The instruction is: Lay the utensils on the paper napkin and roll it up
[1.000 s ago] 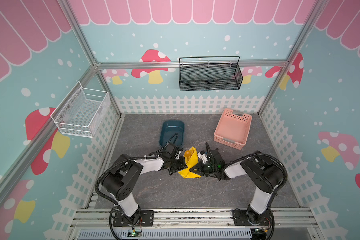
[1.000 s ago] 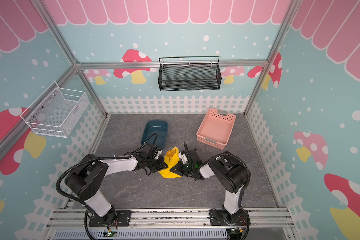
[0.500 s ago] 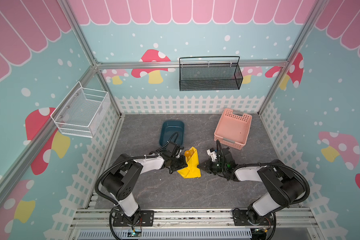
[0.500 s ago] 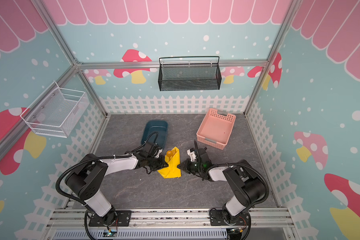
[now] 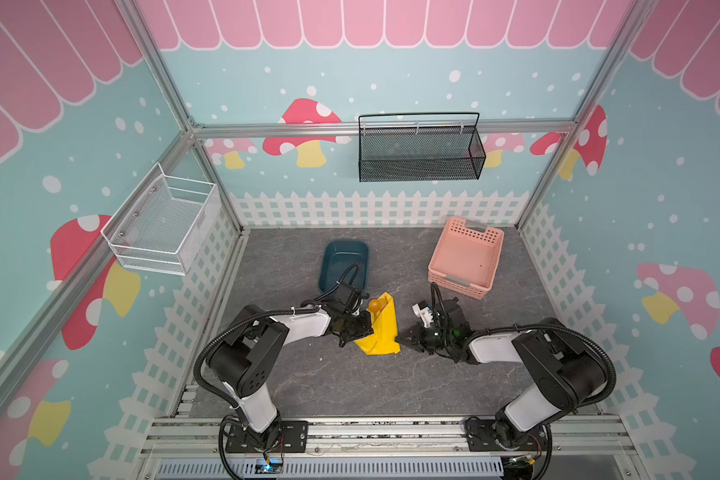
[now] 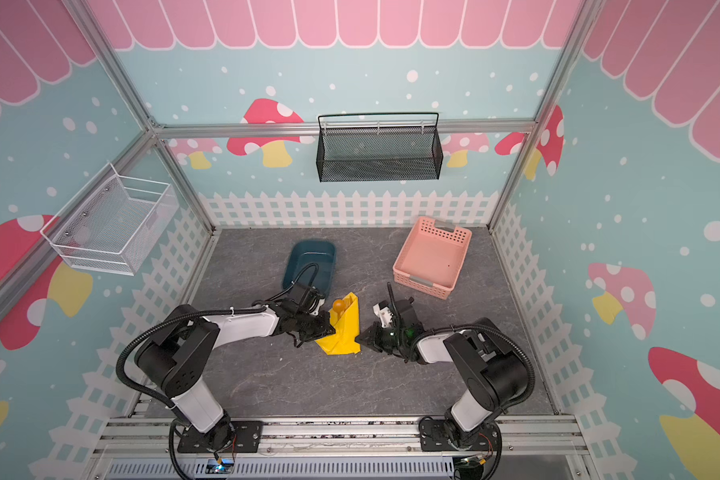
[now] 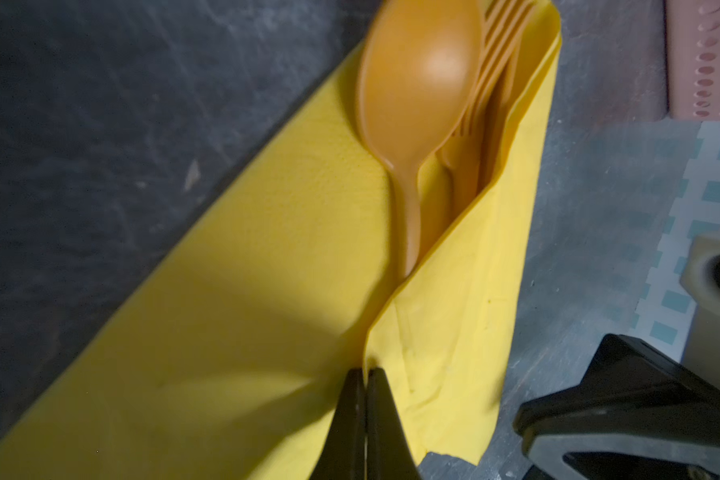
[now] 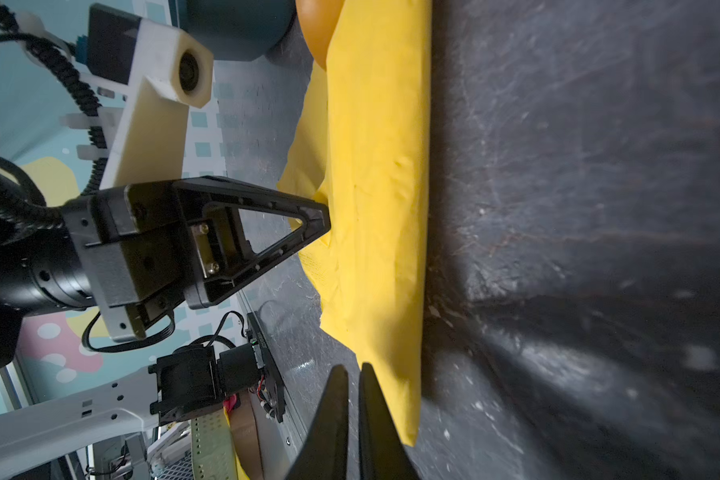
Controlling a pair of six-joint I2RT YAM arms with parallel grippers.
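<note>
Moved since earlier: right gripper point(image 5: 400, 338) was over the paper napkin a second ago and has since drawn back to the right, to just beside its near right corner; left gripper point(image 5: 366, 330) keeps its place on the napkin's left side; the flap that stood raised a second ago now lies folded over.
Left gripper state: clenched. In the left wrist view the folded flap's edge runs straight in between its fingertips point(image 7: 348, 415), which reads as a pinch on the paper.
Right gripper state: jaws all but together, only a hairline slit, nothing in it in the right wrist view. It sits just beside the napkin's edge; I cannot tell whether it touches.
Napkin position: flat on the grey tabletop point(image 5: 350, 386), between the two grippers, just near of the dark blue tub point(image 5: 346, 245).
Utensils point(image 7: 433, 124): on the napkin. Spoon point(image 7: 420, 75) bowl pokes out at the far end, fork point(image 7: 499, 54) tines beside it under the flap; knife not made out.
Done: placing looks finished, and one side is folded over the handles.
Left: judged only a first fold. The left half of the sheet lies open, so the rolling proper is ahead.
Dark blue tub: empty where visible; the left arm's cable crosses its near part.
Pink basket point(image 5: 456, 286): empty, well right of the napkin.
White wire basket point(image 5: 150, 249): on the left wall, empty.
Black mesh basket point(image 5: 420, 166): on the back wall, nothing shows through the mesh.
</note>
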